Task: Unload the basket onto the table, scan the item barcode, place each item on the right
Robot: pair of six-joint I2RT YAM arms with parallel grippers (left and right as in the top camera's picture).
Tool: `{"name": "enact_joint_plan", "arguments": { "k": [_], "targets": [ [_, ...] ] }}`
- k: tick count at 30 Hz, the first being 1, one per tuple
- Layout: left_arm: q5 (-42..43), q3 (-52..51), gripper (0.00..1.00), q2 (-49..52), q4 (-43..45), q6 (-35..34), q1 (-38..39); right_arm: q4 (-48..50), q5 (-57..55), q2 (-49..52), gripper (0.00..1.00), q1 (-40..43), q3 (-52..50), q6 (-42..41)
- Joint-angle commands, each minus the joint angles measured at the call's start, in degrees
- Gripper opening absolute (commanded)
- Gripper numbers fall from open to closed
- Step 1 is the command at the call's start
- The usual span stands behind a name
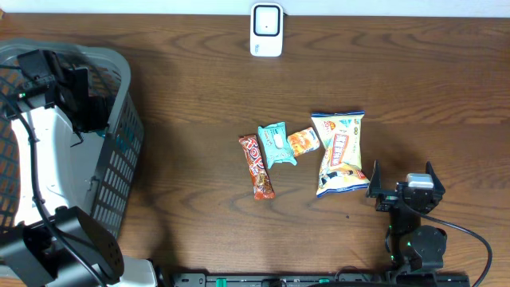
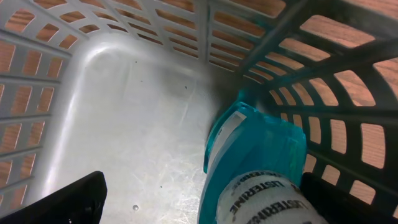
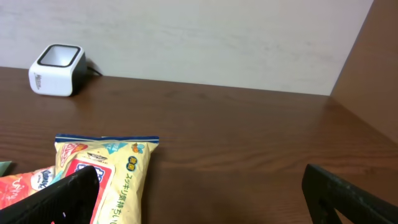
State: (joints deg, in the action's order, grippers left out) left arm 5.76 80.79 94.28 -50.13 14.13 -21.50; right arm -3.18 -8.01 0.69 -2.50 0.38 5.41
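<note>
- Items to scan: four packets lie in a loose row at mid-bench. They are one yellow snack bag (image 1: 340,153), one small orange packet (image 1: 303,142), one teal packet (image 1: 276,145) and one red-brown bar (image 1: 256,167). No barcode is legible on their upper faces.
- Step in hand, as judged: you are fetching the next packet. The yellow snack bag lies nearest the right fingers (image 3: 59,198), so take that one. Grip it at a sealed edge and keep the printed panels uncovered. Lift it before you carry it, because the small orange packet lies just beside it.
- One scanner (image 1: 266,29) stands at the far edge of the bench (image 1: 199,96), well apart from the packets. Turn the barcoded face toward its window and hold the bag flat and steady there.
- Right fingers: spread wide, holding nothing, well above the bench just beside the bag's near end.
- One teal Listerine bottle (image 2: 255,149) lies inside the one grey basket (image 1: 127,88), against the lattice wall.
- Left fingers (image 2: 65,200): spread wide inside the basket with the bottle between them, unclamped. Raise that arm straight up so that you do not catch the bottle or the lattice.
</note>
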Motion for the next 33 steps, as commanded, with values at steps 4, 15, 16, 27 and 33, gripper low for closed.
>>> {"name": "enact_joint_plan", "arguments": {
  "k": [4,15,16,27,33],
  "targets": [
    [1.5,-0.2,0.98,1.2,1.2,1.7,0.2,-0.1,-0.7,-0.3,0.99,-0.3,-0.1,-0.7],
    [4.8,-0.3,0.59,7.6,0.9,1.7,0.3,-0.1,-0.7,-0.3,0.99,-0.3,-0.1,-0.7],
    [4.8,-0.3,0.42,7.8,1.0,1.7,0.3,-0.1,-0.7,-0.3,0.99,-0.3,-0.1,-0.7],
    [4.8,1.5,0.25,-0.4,1.5,1.3,0.3,-0.1,-0.7,-0.3,0.99,-0.3,-0.1,-0.7],
    [4.8,2.0,0.25,-14.0,4.7,-4.4,0.3,-0.1,-0.7,-0.3,0.99,-0.3,-0.1,-0.7]
  ]
}}
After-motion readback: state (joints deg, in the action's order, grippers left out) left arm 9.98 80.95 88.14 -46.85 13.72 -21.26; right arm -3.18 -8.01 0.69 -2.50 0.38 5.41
